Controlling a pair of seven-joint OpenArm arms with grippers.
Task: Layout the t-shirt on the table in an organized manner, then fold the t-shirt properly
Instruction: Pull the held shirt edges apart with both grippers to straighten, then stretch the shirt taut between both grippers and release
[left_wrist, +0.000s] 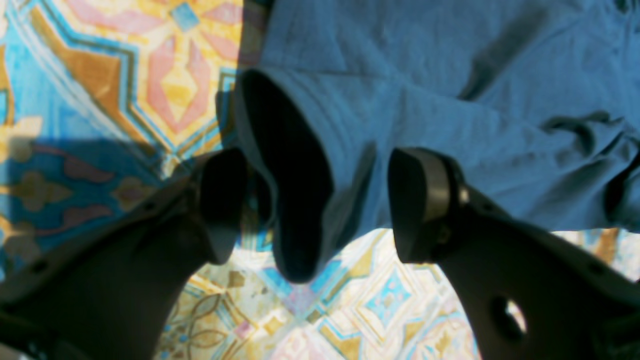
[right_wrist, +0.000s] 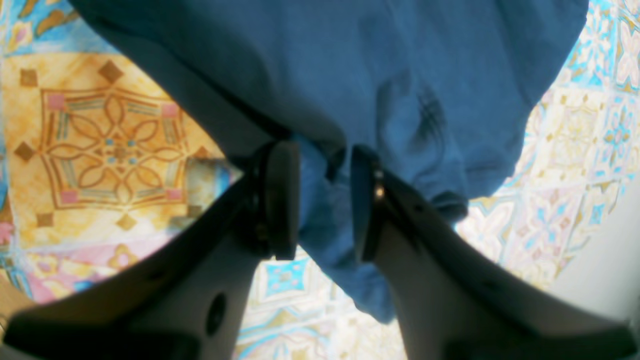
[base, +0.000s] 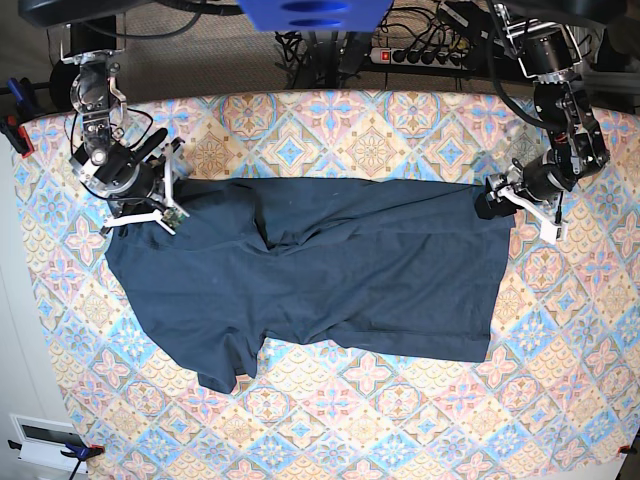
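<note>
Base view shows the t-shirt (base: 330, 270) spread across the table's (base: 400, 440) middle. Left gripper (left_wrist: 315, 205) gapes wide, holding nothing; right gripper (right_wrist: 325, 200) hovers part open above a corner at upper left. Pulling there alone could wrinkle the cloth again.

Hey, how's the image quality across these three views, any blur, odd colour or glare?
Left wrist view: soft focus, open left gripper near-black in silhouette, t-shirt washed to bright blue. Right wrist view: blurred, glare whitening the table, right gripper part open above fabric. Base view: sharp, evenly lit, shirt reads true dark navy.
</note>
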